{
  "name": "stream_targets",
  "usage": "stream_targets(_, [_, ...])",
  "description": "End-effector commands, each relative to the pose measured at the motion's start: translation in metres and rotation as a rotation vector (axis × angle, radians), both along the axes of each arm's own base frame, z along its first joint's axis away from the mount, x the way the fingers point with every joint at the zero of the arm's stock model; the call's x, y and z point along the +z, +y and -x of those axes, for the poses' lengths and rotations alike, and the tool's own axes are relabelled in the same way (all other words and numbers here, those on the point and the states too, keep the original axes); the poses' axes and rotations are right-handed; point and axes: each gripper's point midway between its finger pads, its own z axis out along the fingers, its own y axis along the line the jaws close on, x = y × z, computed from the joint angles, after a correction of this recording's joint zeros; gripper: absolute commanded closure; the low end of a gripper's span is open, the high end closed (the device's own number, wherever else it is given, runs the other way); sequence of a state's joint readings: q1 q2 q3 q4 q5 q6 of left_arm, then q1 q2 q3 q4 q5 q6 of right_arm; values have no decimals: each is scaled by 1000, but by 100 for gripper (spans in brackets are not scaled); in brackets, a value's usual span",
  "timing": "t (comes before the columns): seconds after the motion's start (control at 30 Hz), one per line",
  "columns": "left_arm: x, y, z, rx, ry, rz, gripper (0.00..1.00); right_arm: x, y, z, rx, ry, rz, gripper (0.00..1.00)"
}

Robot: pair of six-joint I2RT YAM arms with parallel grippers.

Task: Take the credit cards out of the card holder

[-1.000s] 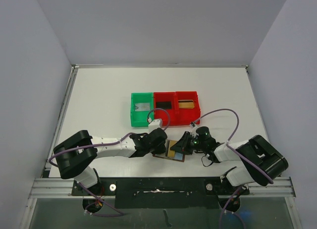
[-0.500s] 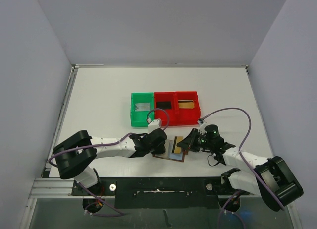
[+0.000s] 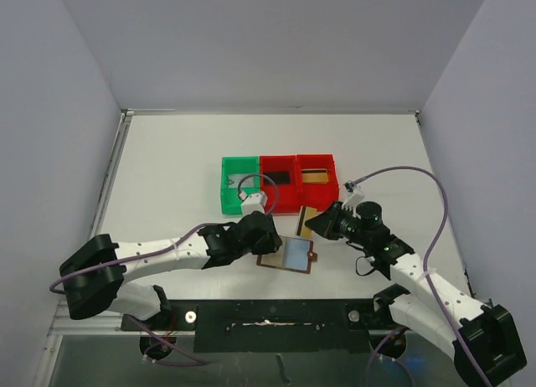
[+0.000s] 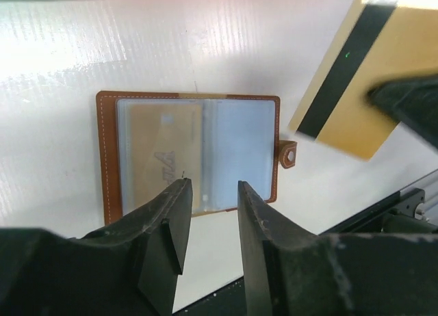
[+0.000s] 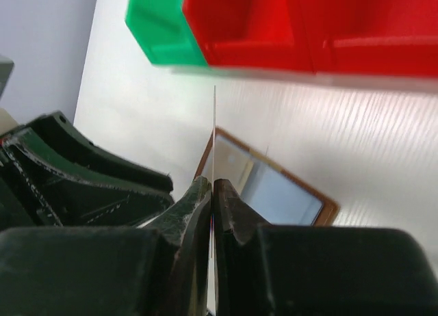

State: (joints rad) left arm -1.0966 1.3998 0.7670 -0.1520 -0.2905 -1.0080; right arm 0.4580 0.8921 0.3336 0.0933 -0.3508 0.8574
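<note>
1. The right gripper [image 3: 325,223] has its jaws pressed together on a gold card [image 3: 310,219] with a dark stripe. In its own wrist view the card shows edge-on, a thin line rising from between the fingertips [image 5: 202,193].
2. That gold card is lifted clear of the card holder [image 3: 287,255], which lies below and to the left of the right jaws in the overhead view.
3. The card holder is spread open flat on the white table [image 3: 167,169], snap tab sticking out on the side towards the right gripper.
4. The left gripper [image 4: 210,193] sits over the holder's far left corner, jaws parted a little with nothing between them. The fingertips do not touch the leather.
5. Just beyond the left jaws, behind a clear sleeve, a tan card [image 4: 164,155] sits in one half of the holder; the other half shows pale blue.
6. Past both grippers stand a green bin [image 3: 237,204] and two red bins [image 3: 297,204], side by side and touching.
</note>
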Motion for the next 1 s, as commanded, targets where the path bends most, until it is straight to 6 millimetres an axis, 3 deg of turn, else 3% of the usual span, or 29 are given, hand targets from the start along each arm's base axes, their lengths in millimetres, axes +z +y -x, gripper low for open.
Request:
stream_targets(0.0, [21,8,-6,18,-60,55,66,66,-21,-39,-99,-328,104,100])
stream_targets(0.13, [14,22,2,22,-37,55,62,126,-31,-48,-143,-578,117,99])
stream_targets(0.23, [8,34,11,26,-14,54,61,147,-46,-53,-202,-729,167,98])
stream_targets(0.47, [14,56,19,-1,21,34,53,130,-72,-69,-255,-767,402,97])
stream_targets(0.67, [35,72,4,-23,5,-15,32,122,-71,-75,-207,-756,488,100])
stream_targets(0.77, [47,87,-10,-4,10,-41,29,113,-62,-81,-68,-814,611,100])
stream_targets(0.97, [62,119,-27,43,-12,-90,26,96,-57,-108,44,-850,779,100])
